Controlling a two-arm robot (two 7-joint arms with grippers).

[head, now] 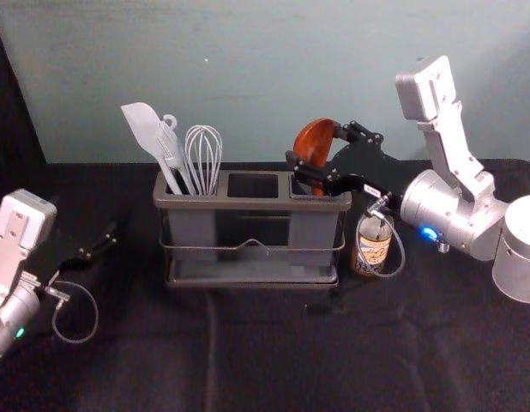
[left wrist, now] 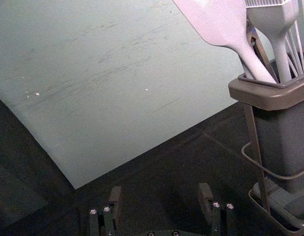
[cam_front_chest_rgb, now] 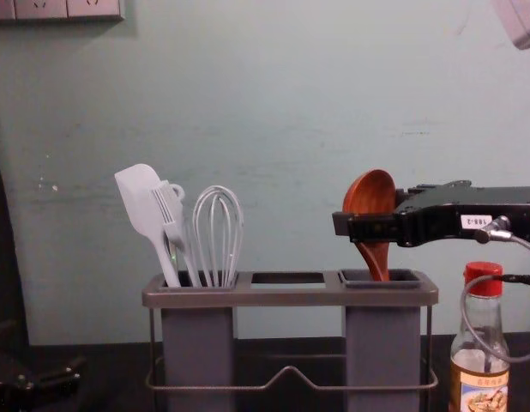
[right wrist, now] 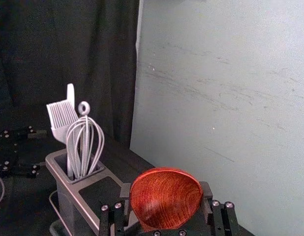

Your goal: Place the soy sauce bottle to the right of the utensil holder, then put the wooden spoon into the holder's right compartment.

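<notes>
Left gripper (left wrist: 160,191) idles with jaws apart, left of the utensil holder (cam_front_chest_rgb: 286,298), whose left end bears a spatula (cam_front_chest_rgb: 138,197), basting brush (cam_front_chest_rgb: 172,215) and whisk (cam_front_chest_rgb: 218,232). The right gripper (right wrist: 165,191) clasps the wooden spoon (cam_front_chest_rgb: 370,193), handle down in the right compartment (cam_front_chest_rgb: 382,343); it should seat the handle gently, then open and retreat level above the soy sauce bottle (cam_front_chest_rgb: 481,343), standing right of the holder, its label (cam_front_chest_rgb: 483,396) illegible.

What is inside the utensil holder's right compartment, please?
The wooden spoon's handle goes down into it; its lower end and anything deeper are hidden by the compartment's front wall.
</notes>
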